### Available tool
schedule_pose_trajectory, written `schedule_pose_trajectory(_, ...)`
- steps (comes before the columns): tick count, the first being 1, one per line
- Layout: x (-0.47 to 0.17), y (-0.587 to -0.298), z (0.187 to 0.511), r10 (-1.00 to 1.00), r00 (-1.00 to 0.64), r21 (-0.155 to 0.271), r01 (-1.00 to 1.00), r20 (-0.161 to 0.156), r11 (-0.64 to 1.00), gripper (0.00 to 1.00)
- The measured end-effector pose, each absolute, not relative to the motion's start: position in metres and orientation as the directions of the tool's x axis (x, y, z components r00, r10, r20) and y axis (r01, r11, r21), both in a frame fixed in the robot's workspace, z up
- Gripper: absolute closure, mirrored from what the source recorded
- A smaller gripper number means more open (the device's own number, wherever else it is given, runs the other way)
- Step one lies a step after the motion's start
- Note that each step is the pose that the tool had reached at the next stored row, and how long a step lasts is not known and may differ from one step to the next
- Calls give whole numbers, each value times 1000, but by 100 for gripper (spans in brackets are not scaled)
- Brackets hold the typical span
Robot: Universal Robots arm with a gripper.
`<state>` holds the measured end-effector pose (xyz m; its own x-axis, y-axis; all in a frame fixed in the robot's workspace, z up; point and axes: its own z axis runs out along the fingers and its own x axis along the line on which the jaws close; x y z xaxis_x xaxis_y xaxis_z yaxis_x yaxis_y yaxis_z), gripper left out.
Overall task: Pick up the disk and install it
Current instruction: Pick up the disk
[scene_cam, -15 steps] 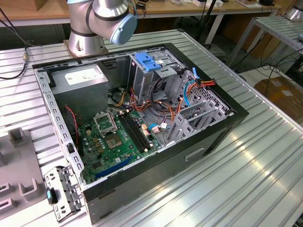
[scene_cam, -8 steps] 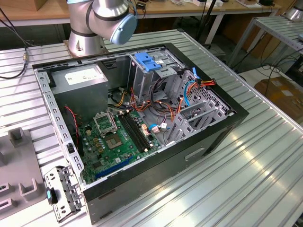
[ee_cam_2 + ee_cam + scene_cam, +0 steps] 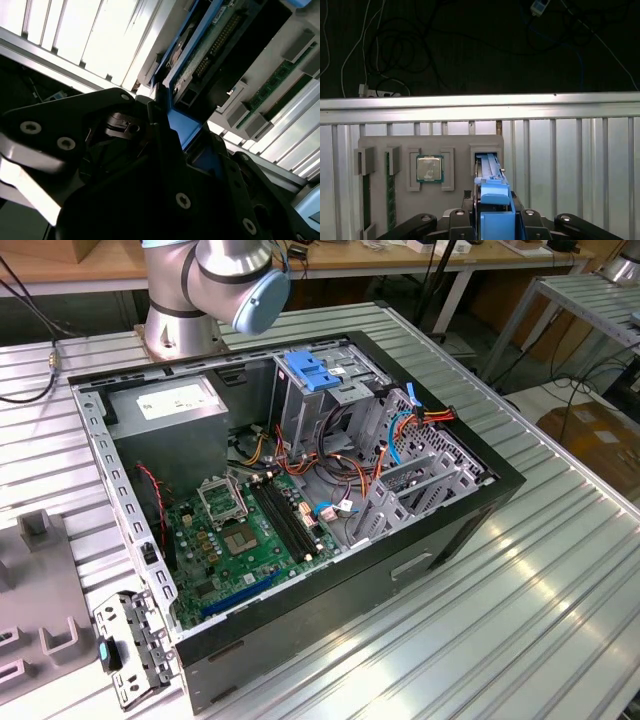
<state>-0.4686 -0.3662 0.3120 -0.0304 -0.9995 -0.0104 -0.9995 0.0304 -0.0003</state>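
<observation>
Between the fingers of the hand (image 3: 496,220), grasped edge-up, the disk (image 3: 489,167) stands in a grey tray (image 3: 455,142).

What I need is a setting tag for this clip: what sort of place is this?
Probably a robotics lab bench for computer assembly: an open computer case sits on a ribbed metal table beside a robot arm, and a grey fixture holds a processor.
</observation>
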Motion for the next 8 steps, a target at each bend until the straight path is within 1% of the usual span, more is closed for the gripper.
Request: schedule_pose_trajectory(8, -469, -366, 326, -999, -30, 0, -1000, -9, 30, 63)
